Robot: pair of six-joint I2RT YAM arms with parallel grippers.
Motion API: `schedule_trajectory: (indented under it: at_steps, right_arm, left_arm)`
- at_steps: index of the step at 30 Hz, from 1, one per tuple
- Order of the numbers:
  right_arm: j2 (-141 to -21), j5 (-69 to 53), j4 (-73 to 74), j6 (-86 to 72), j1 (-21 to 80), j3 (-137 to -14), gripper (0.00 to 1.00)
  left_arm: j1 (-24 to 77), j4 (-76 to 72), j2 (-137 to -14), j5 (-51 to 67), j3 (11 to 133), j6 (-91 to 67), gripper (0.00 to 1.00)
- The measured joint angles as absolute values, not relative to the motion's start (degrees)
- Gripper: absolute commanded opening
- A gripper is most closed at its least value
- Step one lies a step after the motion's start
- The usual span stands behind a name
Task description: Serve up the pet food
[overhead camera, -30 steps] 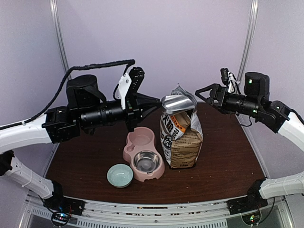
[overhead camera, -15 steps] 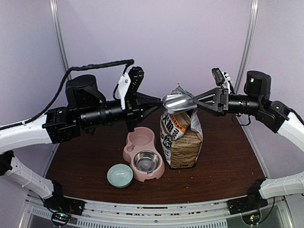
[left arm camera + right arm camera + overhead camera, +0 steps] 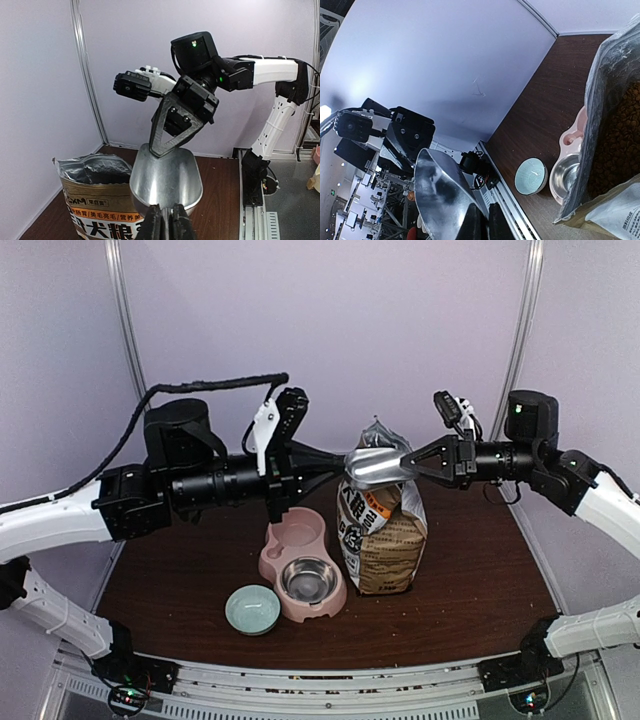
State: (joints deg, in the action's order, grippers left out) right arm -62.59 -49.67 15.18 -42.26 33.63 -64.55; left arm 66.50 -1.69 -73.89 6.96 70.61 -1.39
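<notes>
Top external: we find left gripper (image 3: 341,457) and right gripper (image 3: 404,462) both clamped on a polished curved scoop (image 3: 375,470); pebbly pet food (image 3: 620,145) lies in the crinkled bag (image 3: 385,545).

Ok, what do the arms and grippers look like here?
Both arms: white lower links, black upper links with round motor housings. The left arm carries a looping black cable and a white bracket; the right arm shows green lights. The left gripper and right gripper are black, tapering triangles.
</notes>
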Motion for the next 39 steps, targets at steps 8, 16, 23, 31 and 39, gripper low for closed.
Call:
schedule_trajectory:
  at_steps: [8,16,23,31,39]
  right_arm:
    - [-61.0,-50.3,6.3,-46.5,34.0,-59.3,0.0]
    - [-57.9,-46.0,8.6,-36.6,34.0,-60.6,0.0]
    - [-57.7,-45.9,11.4,-30.9,34.0,-61.7,0.0]
    - [-56.4,-43.4,14.5,-26.7,35.1,-61.7,0.0]
    - [-56.3,-42.5,15.9,-25.0,36.1,-62.3,0.0]
  left_arm:
    - [66.5,-2.2,-74.1,4.1,70.4,-6.9,0.83]
    - [62.7,-4.8,-73.9,6.3,69.6,-28.6,0.98]
    - [59.3,-6.3,-73.3,12.8,68.9,-45.5,0.97]
    - [59.1,-3.9,-75.0,19.8,70.1,-52.9,0.68]
    - [59.1,-1.2,-77.0,22.7,70.7,-55.1,0.34]
